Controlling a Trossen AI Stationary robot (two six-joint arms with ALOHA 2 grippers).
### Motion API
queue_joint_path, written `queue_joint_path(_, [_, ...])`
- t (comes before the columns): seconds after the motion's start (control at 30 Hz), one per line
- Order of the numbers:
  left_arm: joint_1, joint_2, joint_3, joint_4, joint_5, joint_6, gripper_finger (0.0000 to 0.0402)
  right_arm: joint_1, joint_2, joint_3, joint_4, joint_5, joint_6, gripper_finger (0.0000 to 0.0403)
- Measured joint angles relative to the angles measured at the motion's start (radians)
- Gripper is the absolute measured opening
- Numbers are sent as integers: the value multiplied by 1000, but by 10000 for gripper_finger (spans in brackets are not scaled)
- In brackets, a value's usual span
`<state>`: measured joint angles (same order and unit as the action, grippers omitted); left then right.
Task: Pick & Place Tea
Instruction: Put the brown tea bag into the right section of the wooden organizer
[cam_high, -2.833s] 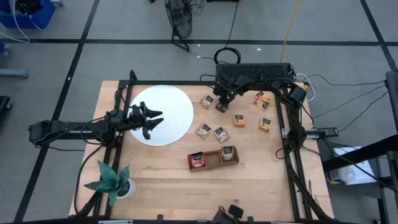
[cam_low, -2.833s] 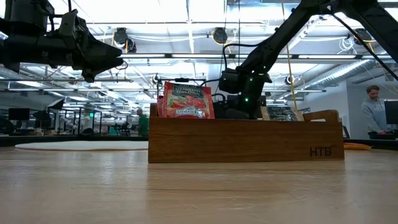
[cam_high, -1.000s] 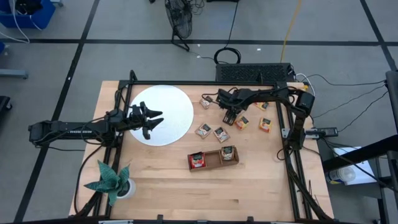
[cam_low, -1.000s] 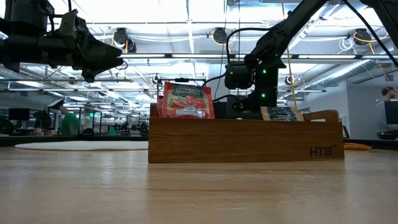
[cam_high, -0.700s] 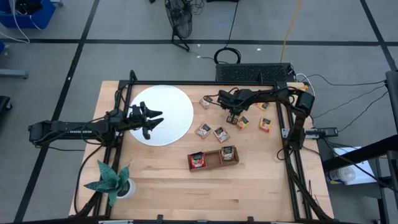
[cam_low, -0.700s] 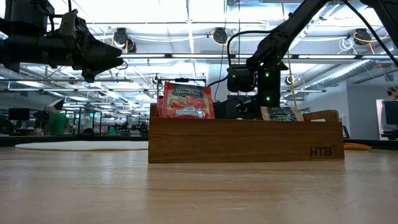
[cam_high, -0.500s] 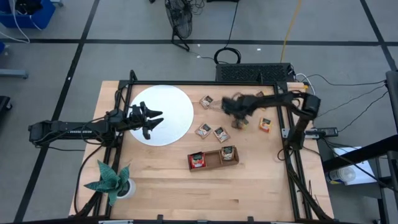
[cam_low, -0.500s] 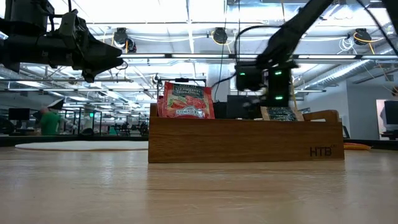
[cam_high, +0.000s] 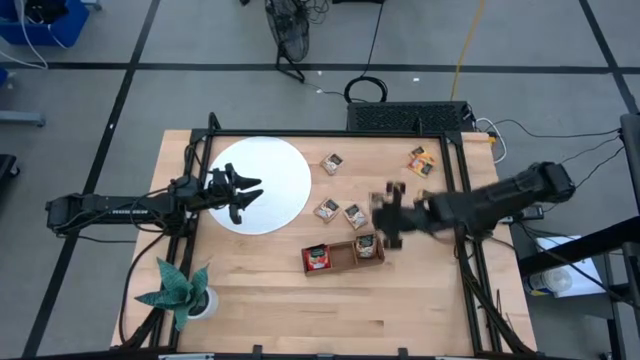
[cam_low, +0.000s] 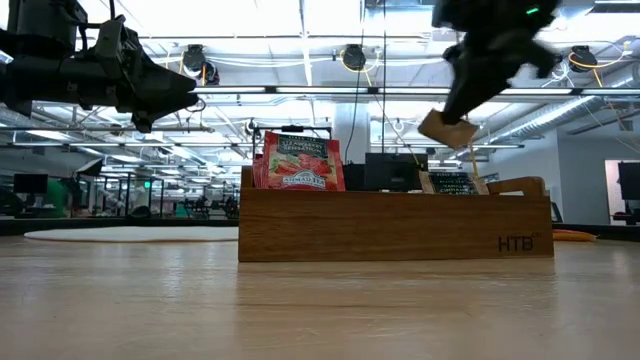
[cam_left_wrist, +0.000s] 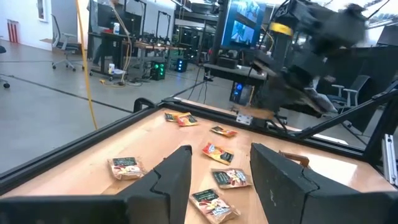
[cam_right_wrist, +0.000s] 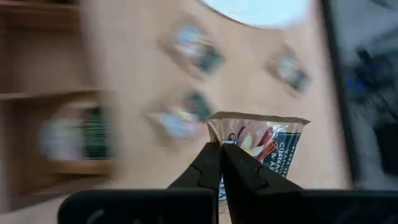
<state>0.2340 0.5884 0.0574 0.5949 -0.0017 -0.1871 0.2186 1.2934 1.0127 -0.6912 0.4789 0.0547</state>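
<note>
- The bench (cam_high: 300, 300) was a pale wooden top inside a dark frame, with open workshop floor all around it.
- Your right jaws (cam_right_wrist: 221, 163) were pressed together, pinching a sachet (cam_right_wrist: 264, 144) by its lower edge; the rest of it stood clear above the tips.
- In the low view that sachet (cam_low: 446, 129) hung tilted, high above the wooden tray (cam_low: 395, 224), so you were in the carry step.
- The tray (cam_high: 343, 256) lay just beside and below the right jaws (cam_high: 392, 222). Its end compartments each held a sachet and the middle one looked free; the right end one, with the matching sachet, was the likely target.
- To do it well, you needed to line the pinched sachet up over that right end compartment, level the tilt, and descend into the compartment before releasing.
- The thin edge grip could slip, so a slower swing would have helped.
- Loose sachets (cam_high: 340, 212) lay on the bench beyond the tray, others (cam_high: 421, 160) farther off.
- Your left jaws (cam_high: 245, 195) hovered spread and empty over the white disc (cam_high: 275, 165), well apart from the work.
</note>
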Motion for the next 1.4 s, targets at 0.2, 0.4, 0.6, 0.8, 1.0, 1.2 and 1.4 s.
queue_joint_path(0.2, [0,0,0,0,0,0,166,231,27,-97,230,97,51,0])
queue_joint_path(0.4, [0,0,0,0,0,0,166,299,157,-112,279,205,144,0])
queue_joint_path(0.6, [0,0,0,0,0,0,166,301,254,-113,276,201,173,0])
queue_joint_path(0.8, [0,0,0,0,0,0,166,301,255,-113,281,191,172,9])
queue_joint_path(1.0, [0,0,0,0,0,0,166,300,254,-112,287,69,169,43])
queue_joint_path(1.2, [0,0,0,0,0,0,166,301,254,-112,325,14,166,83])
queue_joint_path(1.4, [0,0,0,0,0,0,166,300,233,-112,341,-2,107,108])
